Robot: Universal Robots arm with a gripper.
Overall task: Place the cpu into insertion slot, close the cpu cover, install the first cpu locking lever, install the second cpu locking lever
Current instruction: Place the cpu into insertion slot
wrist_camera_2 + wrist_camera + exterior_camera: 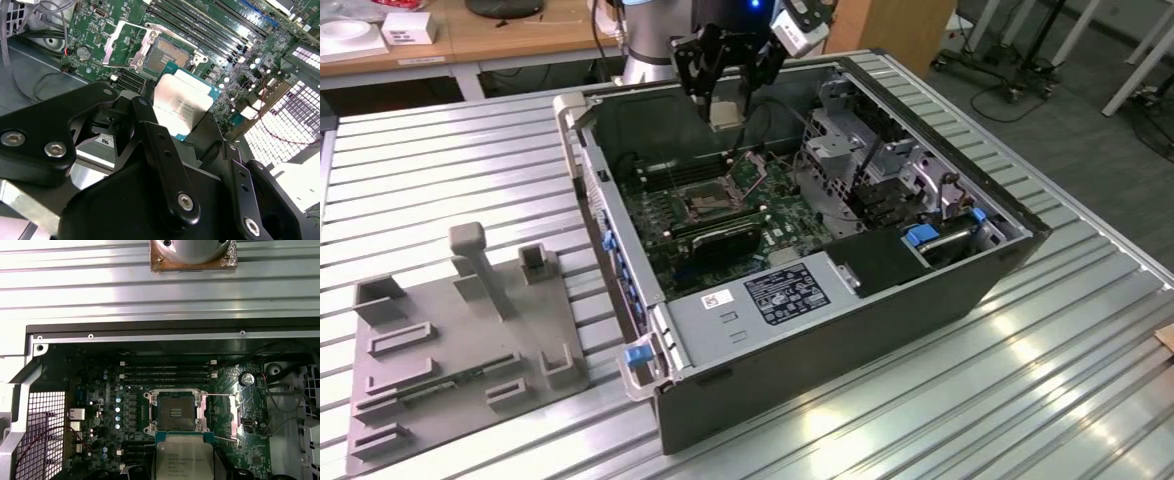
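Silvery cpu [181, 102] in hand [182, 131], printed face up, above insertion slot [175, 413]

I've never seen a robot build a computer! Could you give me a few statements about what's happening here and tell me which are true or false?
1. The gripper holds the cpu above the open computer case. True.
2. The cpu sits in the insertion slot. False: the slot is empty, and the cpu hangs clear of it in the gripper.
3. The cpu cover is shut over the slot. False: it stands swung open beside the slot.
4. A grey fixture plate lies on the metal table, at the exterior view's left of the case. True.
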